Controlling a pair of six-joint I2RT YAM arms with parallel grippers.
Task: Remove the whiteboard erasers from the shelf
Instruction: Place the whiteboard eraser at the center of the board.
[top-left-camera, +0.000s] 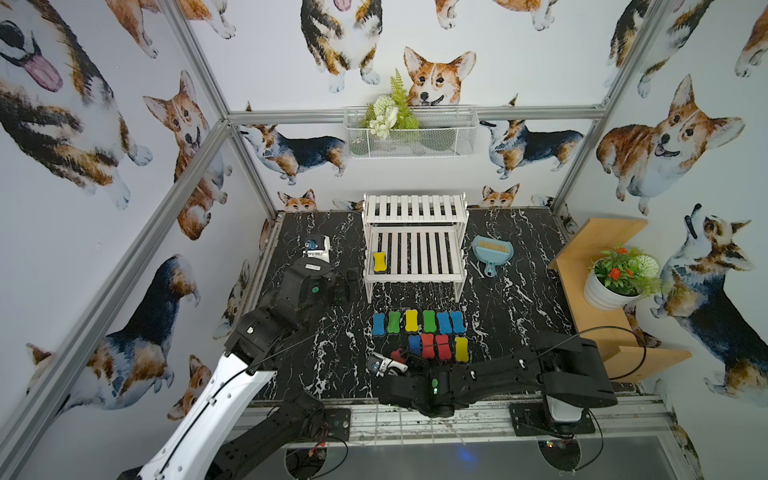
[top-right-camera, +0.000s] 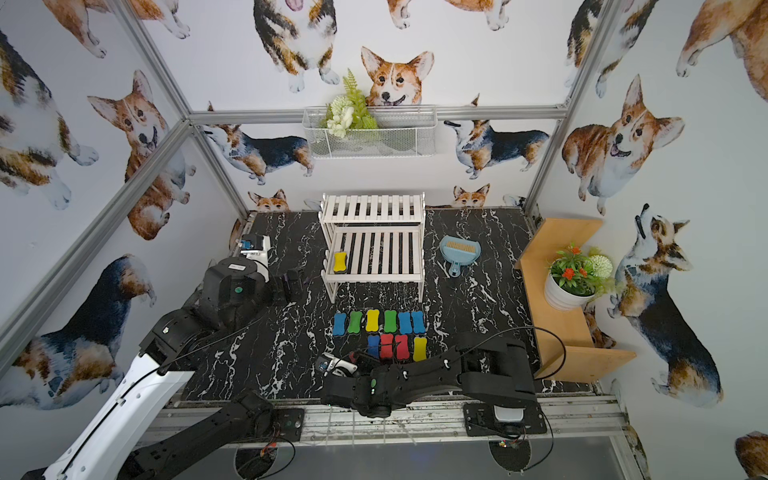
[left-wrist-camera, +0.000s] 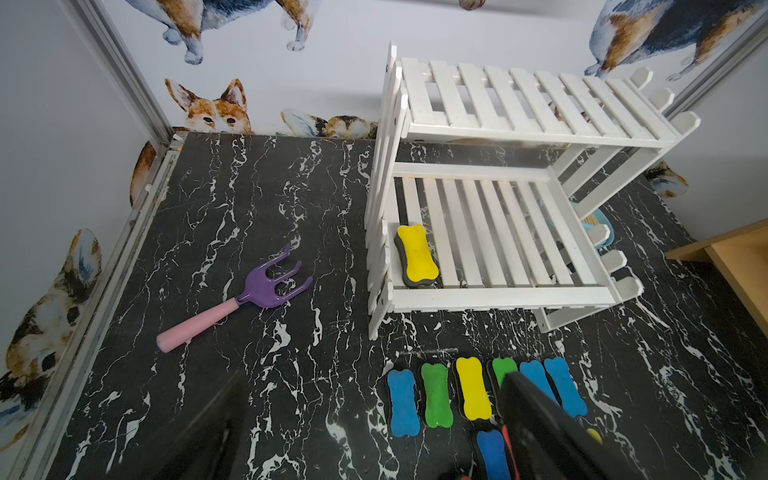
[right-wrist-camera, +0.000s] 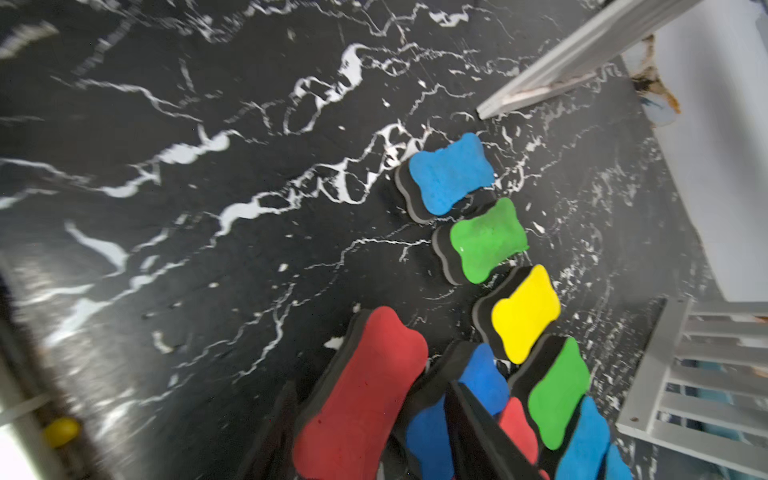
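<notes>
yellow eraser (left-wrist-camera: 415, 257): only one on shelf (left-wrist-camera: 536, 137), lower tier, left front corner | judged light, squashy foam, not slippery; pinch gently across its narrow waist | left gripper (top-left-camera: 347, 286): jaws wide, empty | right gripper (right-wrist-camera: 370, 390): jaws parted astride red eraser (right-wrist-camera: 357, 419), one jaw clear of it, near tabletop (top-left-camera: 311, 232) front edge

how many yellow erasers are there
3 yellow erasers: one on the shelf, lower tier; one third from left in the back row on the table; one at the front row's right end. The right arm may hide others.
</notes>
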